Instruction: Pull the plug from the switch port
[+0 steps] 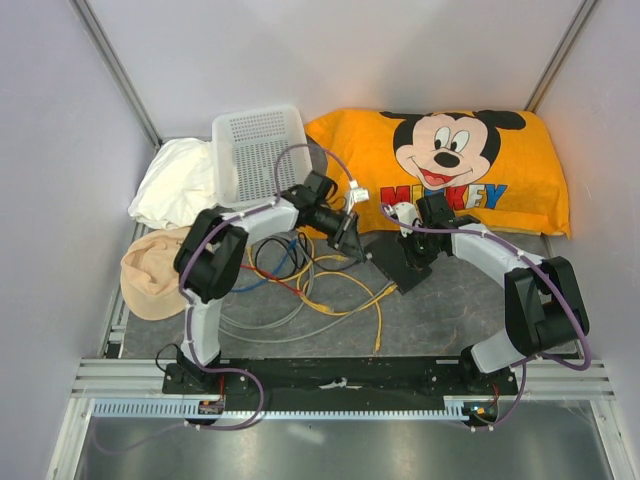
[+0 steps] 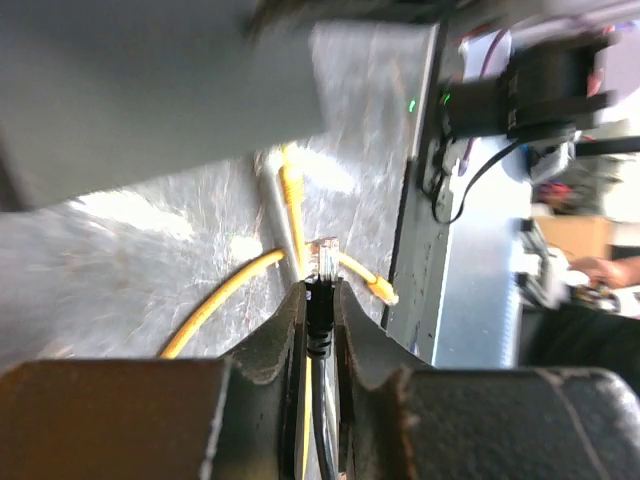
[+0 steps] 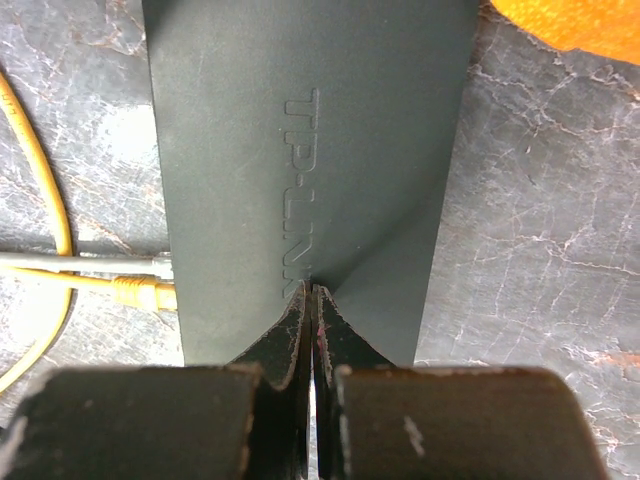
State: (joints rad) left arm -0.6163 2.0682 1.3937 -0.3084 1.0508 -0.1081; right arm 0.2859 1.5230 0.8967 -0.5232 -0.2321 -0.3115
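Note:
The switch is a flat black TP-LINK box (image 3: pixel 300 150) lying on the grey mat, seen mid-table in the top view (image 1: pixel 392 268). My right gripper (image 3: pixel 310 292) is shut with nothing between its fingers, and its tips rest on the box's top (image 1: pixel 412 250). A yellow plug (image 3: pixel 140 293) and a grey plug (image 3: pixel 160 266) sit in the box's left edge. My left gripper (image 2: pixel 320 292) is shut on a black plug (image 2: pixel 319 305) with a clear tip. It holds the plug in the air, apart from the box, just left of it in the top view (image 1: pixel 347 232).
Loose yellow, blue, red and grey cables (image 1: pixel 300 285) lie tangled between the arms. A white basket (image 1: pixel 258 150), a white cloth (image 1: pixel 175 185) and a beige cap (image 1: pixel 150 270) are at the left. A Mickey pillow (image 1: pixel 470 170) lies behind the switch.

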